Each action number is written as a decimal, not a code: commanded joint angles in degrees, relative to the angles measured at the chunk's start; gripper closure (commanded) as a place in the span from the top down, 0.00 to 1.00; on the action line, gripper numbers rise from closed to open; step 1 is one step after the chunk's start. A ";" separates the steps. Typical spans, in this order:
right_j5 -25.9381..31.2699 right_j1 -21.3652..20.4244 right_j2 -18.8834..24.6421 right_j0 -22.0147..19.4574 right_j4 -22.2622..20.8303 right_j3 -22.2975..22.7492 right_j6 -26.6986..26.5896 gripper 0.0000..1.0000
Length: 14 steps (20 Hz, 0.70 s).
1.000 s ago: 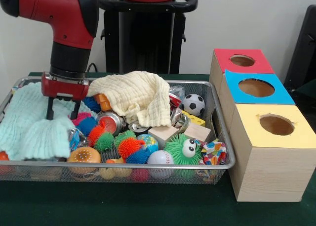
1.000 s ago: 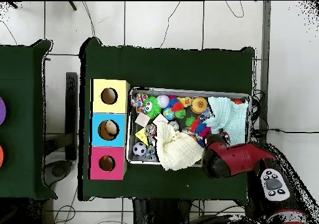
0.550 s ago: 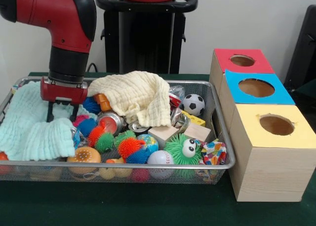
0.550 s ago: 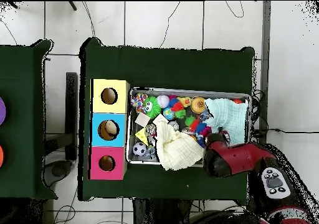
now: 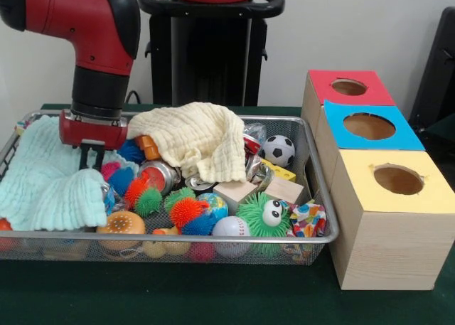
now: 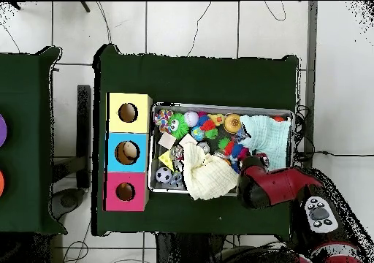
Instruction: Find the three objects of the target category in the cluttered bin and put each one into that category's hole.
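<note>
Pincer — fingers a little apart, pinching the green cloth — sits low in the bin.

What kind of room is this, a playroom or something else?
Probably a robotics lab, not a playroom. A red robot arm hangs its claw over a wire bin of toys, beside wooden sorting boxes with holes, and cables trail across the tiled floor.

Even, soft indoor light, faint shadows
</note>
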 commanded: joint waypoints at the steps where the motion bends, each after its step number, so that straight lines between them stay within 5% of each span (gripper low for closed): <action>1: -1.51 5.37 0.26 3.54 3.06 -1.64 7.73 0.00; 14: -0.51 0.09 5.90 5.99 15.83 9.37 12.98 0.00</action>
